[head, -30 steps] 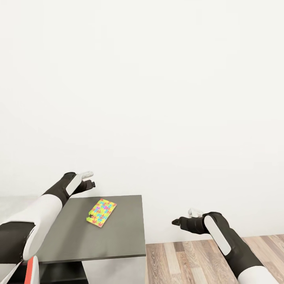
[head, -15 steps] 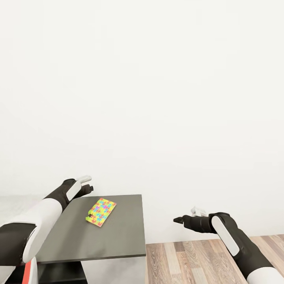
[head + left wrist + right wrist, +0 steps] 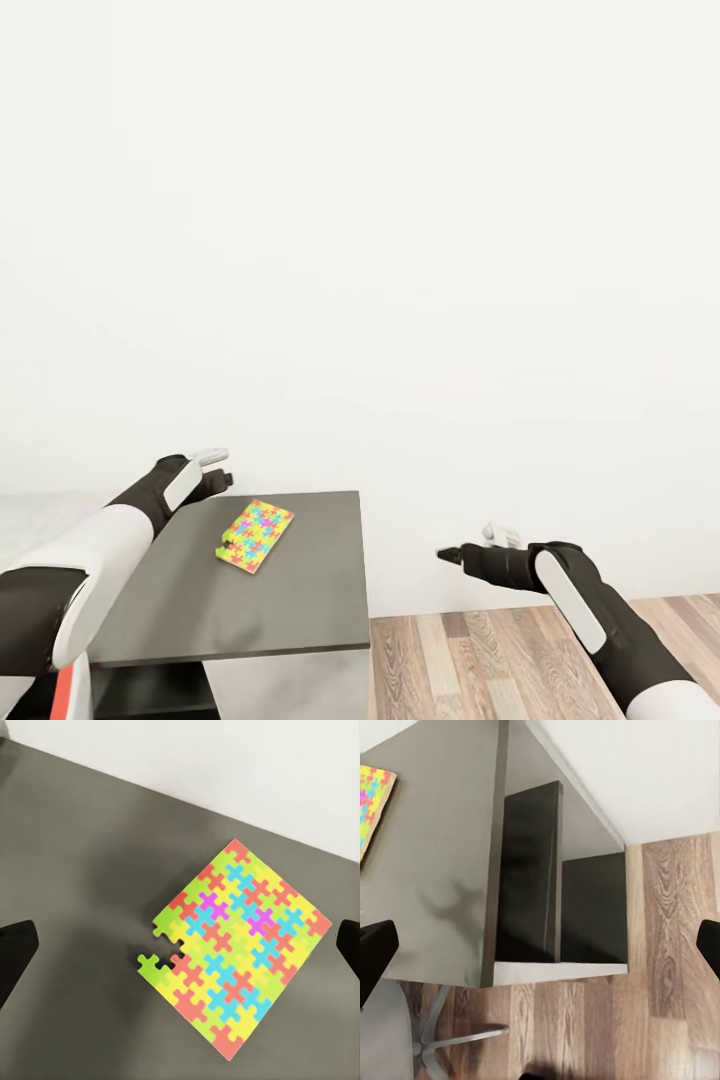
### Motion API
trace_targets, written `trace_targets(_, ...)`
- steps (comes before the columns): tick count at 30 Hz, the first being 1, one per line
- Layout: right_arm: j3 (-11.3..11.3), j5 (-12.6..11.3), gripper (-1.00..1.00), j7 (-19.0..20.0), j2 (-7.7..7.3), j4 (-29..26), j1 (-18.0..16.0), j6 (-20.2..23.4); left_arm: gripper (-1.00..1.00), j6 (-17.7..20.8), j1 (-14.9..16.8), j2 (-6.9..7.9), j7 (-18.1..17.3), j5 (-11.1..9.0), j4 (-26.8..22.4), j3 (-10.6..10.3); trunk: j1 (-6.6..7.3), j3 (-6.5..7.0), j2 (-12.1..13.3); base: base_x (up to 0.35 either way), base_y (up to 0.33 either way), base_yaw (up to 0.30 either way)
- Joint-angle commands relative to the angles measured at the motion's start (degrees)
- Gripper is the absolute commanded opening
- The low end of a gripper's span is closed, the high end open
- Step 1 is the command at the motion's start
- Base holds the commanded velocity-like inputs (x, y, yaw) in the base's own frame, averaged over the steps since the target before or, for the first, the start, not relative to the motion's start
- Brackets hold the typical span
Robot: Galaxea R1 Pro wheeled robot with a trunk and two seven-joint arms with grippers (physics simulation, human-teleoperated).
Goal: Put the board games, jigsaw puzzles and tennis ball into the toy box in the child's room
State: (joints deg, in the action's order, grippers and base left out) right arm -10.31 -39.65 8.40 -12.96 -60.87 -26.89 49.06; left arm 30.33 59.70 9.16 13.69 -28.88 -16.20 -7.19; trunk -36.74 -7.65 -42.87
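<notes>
A multicoloured jigsaw puzzle (image 3: 255, 535) lies flat on the dark grey table (image 3: 300, 600), near its back edge. One piece at the puzzle's corner (image 3: 154, 966) sits slightly apart from the rest. My left gripper (image 3: 222, 480) hovers above the table's back edge, just left of the puzzle. In the left wrist view the puzzle (image 3: 240, 945) lies between the gripper's wide-spread black fingertips (image 3: 15, 956), and the gripper is open and empty. My right gripper (image 3: 445, 553) hangs in the air to the right of the table, over the floor, open with nothing in it.
A plain white wall stands behind the table. Wooden floor (image 3: 520, 660) lies to the right of the table. The right wrist view takes in the table's side panels and shelf (image 3: 532, 877) and a chair's metal base (image 3: 450, 1042) on the floor.
My left gripper has sunk a little toward the table's back edge. The right forearm has swung slightly outward to the right. The puzzle has not moved.
</notes>
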Motion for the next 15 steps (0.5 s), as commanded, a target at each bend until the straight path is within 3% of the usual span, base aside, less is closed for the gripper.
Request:
trace_targets(1, -0.1, 0.4, 1.00, 0.7, -0.06, 0.0, 0.0, 0.0, 1.00, 0.2, 0.0, 0.05, 0.2, -0.6, -0.1, -0.4, -0.24, -0.28, -0.5, 0.000, 0.000, 0.000)
trace_targets(8, 0.5, 0.5, 1.00, 5.3, -0.11, 0.0, 0.0, -0.6, 1.00, 0.3, 0.0, 0.05, -1.9, -0.6, -0.1, -0.5, -1.78, -1.54, -3.3, 0.000, 0.000, 0.000)
trace_targets(15, 0.8, 0.4, 1.00, 6.7, -0.16, 0.3, 0.1, -2.3, 1.00, 0.3, 0.0, 0.05, -2.3, -0.5, -0.1, -0.5, -3.32, -2.80, -6.1, 0.000, 0.000, 0.000)
